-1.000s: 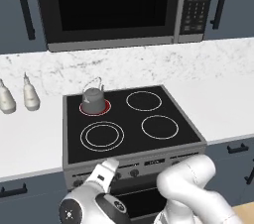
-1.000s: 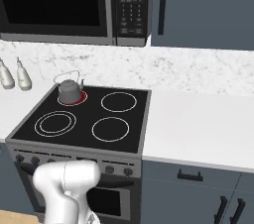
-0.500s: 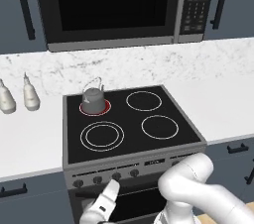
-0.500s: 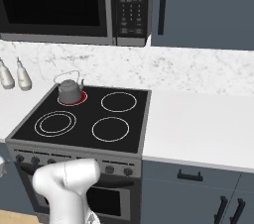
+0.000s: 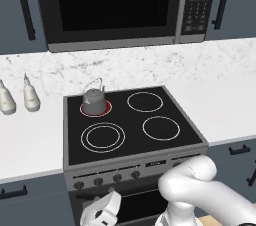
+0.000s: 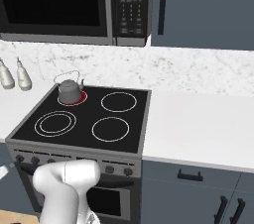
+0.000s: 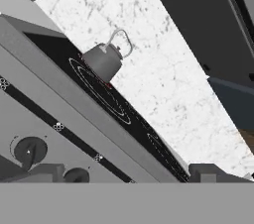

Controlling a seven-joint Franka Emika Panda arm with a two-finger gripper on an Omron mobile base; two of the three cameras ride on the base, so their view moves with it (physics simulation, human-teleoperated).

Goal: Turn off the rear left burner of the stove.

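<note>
The stove (image 5: 131, 122) has a black glass top and a grey front with a row of dark knobs (image 5: 117, 177). Its rear left burner (image 5: 86, 112) glows red under a grey kettle (image 5: 94, 101); both show again as the burner (image 6: 79, 99) and kettle (image 6: 68, 90). My gripper (image 5: 101, 213) hangs low in front of the oven door, below the left knobs. In the hand view the gripper (image 7: 130, 174) is open, fingertips (image 7: 47, 171) wide apart with nothing between them. It looks up at the tilted stove front, a knob (image 7: 30, 150) close by and the kettle (image 7: 103, 61) beyond.
A black microwave (image 5: 115, 5) hangs above the stove. Two pale bottles (image 5: 31, 99) stand on the white counter to the left. White counter (image 6: 198, 124) runs to the right over dark drawers with handles (image 6: 191, 175). My white arm (image 6: 64, 188) crosses the oven front.
The hand has dropped from the level of the stove's front edge to below the knob row, in front of the oven door. Kettle and glowing burner are unchanged.
</note>
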